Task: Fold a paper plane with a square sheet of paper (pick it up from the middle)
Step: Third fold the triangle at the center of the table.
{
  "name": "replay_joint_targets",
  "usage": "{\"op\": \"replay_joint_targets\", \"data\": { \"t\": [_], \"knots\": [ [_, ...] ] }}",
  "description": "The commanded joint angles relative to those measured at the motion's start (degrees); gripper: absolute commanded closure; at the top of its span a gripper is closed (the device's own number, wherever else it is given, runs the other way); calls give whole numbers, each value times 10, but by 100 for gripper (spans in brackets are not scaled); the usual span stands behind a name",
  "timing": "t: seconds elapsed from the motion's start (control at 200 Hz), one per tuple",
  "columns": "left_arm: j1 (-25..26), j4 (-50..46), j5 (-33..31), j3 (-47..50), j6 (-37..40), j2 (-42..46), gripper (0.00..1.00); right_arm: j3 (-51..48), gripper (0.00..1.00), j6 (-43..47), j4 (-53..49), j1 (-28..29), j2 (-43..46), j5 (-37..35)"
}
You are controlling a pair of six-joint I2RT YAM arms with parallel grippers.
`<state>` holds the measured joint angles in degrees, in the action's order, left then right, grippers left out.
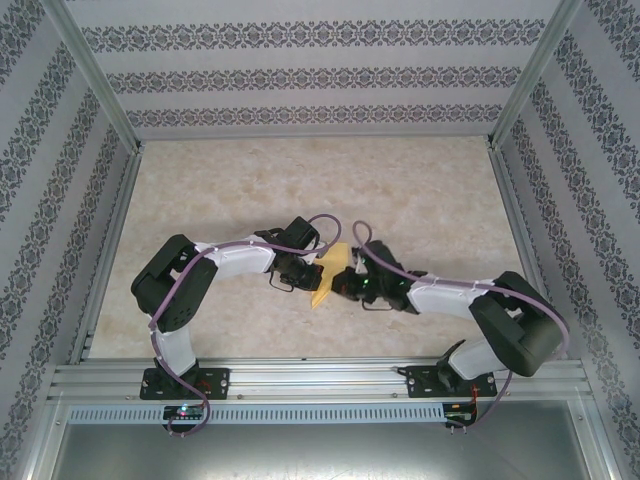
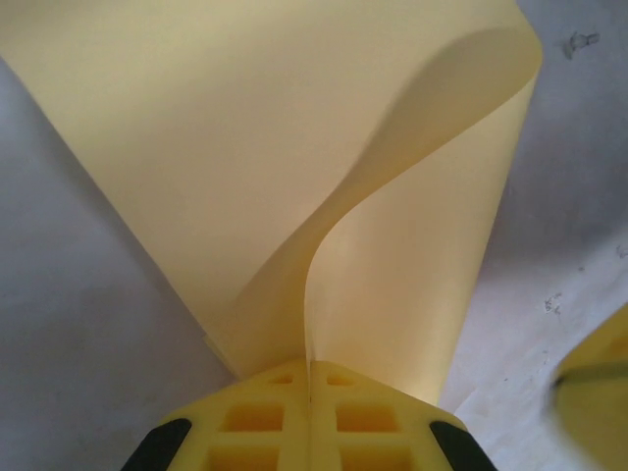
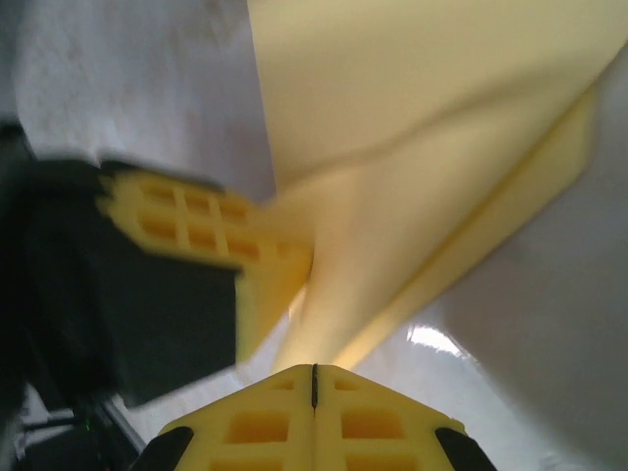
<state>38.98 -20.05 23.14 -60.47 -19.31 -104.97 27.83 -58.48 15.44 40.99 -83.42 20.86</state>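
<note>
While both arms are bending in toward the middle of the counter, I am watching the square sheet of paper sitting right between their tips. The left jaws are clamping shut on it: in the left wrist view their yellow pads are meeting on a thin edge of the sheet. From there the sheet is fanning out from the tips and curling over into a soft, uncreased bend. The right jaws are sitting closed too, pads pressed together. The sheet is narrowing down to their tips, though I am not managing to tell whether it is caught between them. Beside it in that view, the left jaws are crowding in close, blurred, against the same end of the paper. Purple cables are looping over both arms, patterned walls are enclosing the counter, and an aluminium rail is running along its near edge.
</note>
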Motion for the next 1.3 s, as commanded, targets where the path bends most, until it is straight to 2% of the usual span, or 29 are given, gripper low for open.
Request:
{"op": "replay_joint_targets", "data": {
  "t": [0.0,0.085,0.235,0.4,0.674,0.844,1.079,1.294],
  "knots": [
    [-5,-2,-8,0,16,-25,100,-2,100,-66,97,41,-28,-47],
    [-5,-4,-5,-1,16,-26,100,-10,100,-82,146,66,-55,-56],
    [-5,-5,-3,-2,16,-27,100,0,100,-90,166,75,-87,-42],
    [-4,-6,-3,-2,17,-27,100,-17,100,-96,165,76,-85,-50],
    [-5,-8,2,-5,17,-34,100,-33,100,-118,186,70,-132,-44],
    [-5,-8,3,-6,17,-35,100,-28,100,-106,179,69,-125,-32],
    [-5,-11,-2,-8,16,-37,100,-24,100,-89,177,78,-64,-35],
    [-5,-13,0,-9,16,-40,100,-12,100,-97,168,83,-108,-23]
  ]
}}
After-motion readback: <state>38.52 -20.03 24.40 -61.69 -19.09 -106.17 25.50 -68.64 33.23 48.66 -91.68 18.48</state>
